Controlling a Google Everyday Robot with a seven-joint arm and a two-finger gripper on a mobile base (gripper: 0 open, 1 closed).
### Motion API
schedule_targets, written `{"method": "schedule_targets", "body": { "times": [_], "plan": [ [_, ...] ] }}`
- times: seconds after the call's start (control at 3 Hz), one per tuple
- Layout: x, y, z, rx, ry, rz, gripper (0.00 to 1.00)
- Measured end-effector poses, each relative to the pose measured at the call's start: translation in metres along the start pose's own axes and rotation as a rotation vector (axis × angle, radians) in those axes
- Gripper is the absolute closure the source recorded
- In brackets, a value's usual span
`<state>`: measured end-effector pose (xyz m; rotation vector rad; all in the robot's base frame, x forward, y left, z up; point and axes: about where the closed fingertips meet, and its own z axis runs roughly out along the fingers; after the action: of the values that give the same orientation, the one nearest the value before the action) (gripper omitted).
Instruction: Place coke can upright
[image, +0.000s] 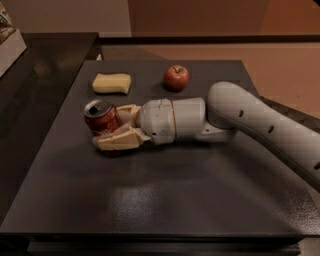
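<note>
Tool (110, 128) opening around can (101, 117) between its fingers; likely thin, light, slick metal, best held mid-body, gently

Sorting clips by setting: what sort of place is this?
Likely an indoor robot-test counter: a dark matte tabletop with a round red apple, a yellow sponge block and a red metal coke can, being released by the end effector at centre-left.
</note>
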<state>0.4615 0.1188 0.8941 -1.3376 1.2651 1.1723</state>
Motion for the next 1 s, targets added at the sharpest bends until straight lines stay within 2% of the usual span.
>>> {"method": "schedule_targets", "body": {
  "times": [0.67,1.0],
  "plan": [
    [0.0138,0.0019,0.0041,-0.024,-0.01,0.023,0.12],
    [0.0128,0.0031,0.006,-0.028,-0.01,0.021,0.0]
  ]
}}
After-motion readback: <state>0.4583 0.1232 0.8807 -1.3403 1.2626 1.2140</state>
